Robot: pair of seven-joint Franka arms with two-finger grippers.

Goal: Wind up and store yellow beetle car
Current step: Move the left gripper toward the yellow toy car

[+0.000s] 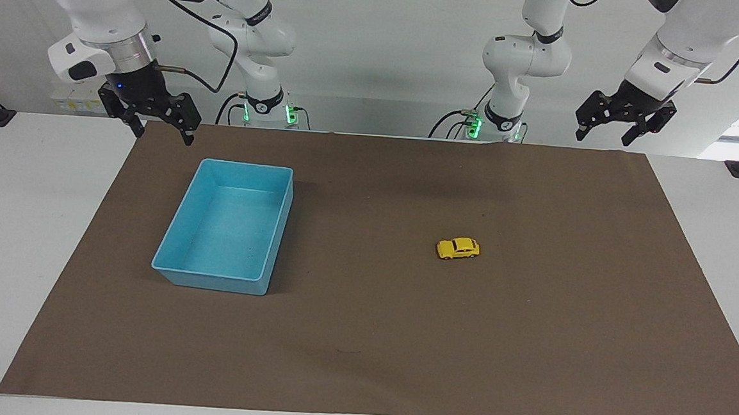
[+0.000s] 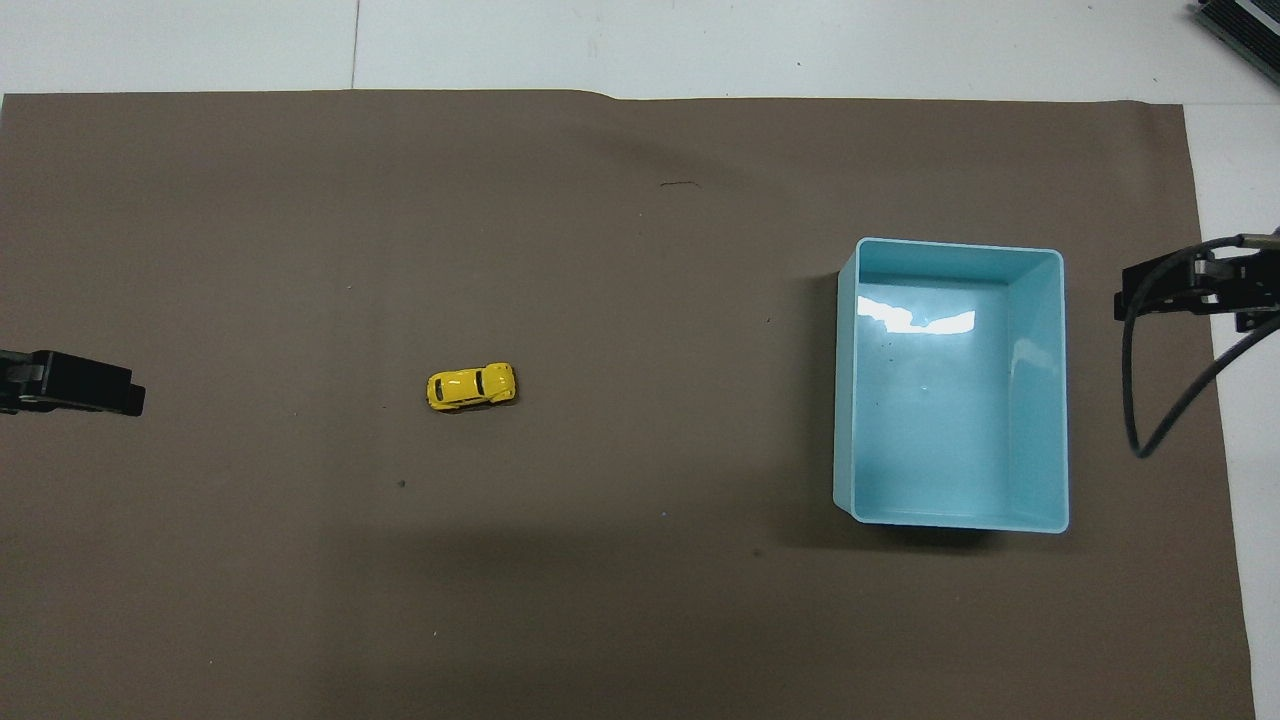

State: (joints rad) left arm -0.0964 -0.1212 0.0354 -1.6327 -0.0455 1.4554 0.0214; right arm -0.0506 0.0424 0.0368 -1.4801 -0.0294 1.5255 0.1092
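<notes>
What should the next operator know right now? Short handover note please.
Left hand: open, empty, raised over the table edge at its own end, waiting.
Right hand: open, empty, raised near the robots' edge of the mat, beside the bin.
Yellow beetle car: on its wheels on the brown mat, toward the left arm's end, untouched.
Light blue bin: toward the right arm's end, nothing in it.
Done: nothing.
Left: grasp the car, wind it, put it in the bin.

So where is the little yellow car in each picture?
Facing view: the small yellow beetle-shaped toy car sits on the brown mat, right of centre.
Overhead view: the same car sits left of centre.
Shared landmark: the empty light blue plastic bin, toward the right arm's end.
</notes>
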